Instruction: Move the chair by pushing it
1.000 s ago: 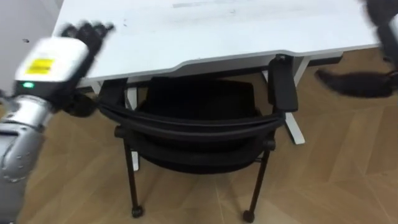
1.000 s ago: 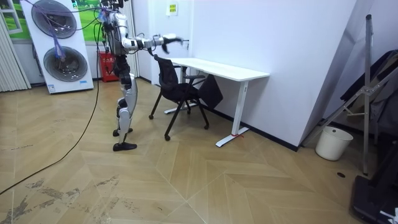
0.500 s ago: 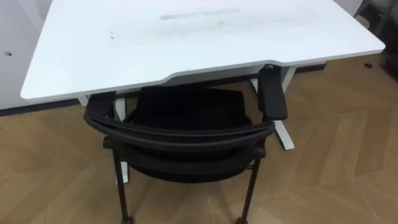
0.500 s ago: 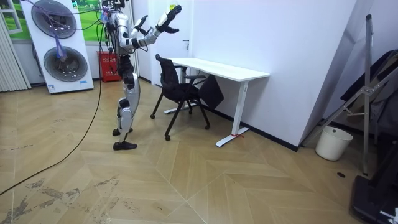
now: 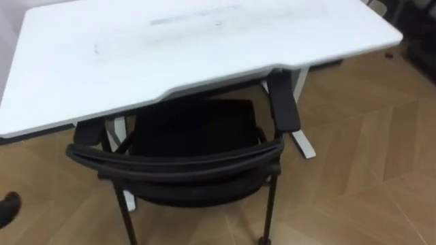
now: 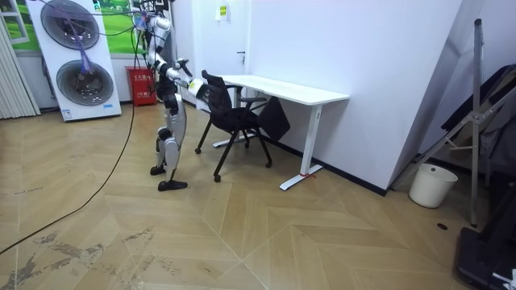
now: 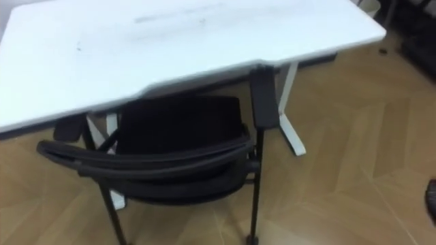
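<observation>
The chair [image 5: 191,129] sits half under the counter [image 5: 170,54], backrest near. The robot's left hand [image 5: 7,207] and right hand [image 7: 431,197] are held out either side of it. Open or curled, I cannot tell. A lopsided shove could jam the right armrest [image 5: 283,102] against the counter's edge.

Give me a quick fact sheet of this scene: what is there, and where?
chair: black, seat partly under the desk, backrest toward the robot
desk: white, beside the wall
armrest: front end under the desk edge
robot: stands behind the chair, arms held toward its backrest
left robot hand: lower left picture edge, grip unclear
right robot hand: right picture edge, grip unclear
floor: wood
</observation>
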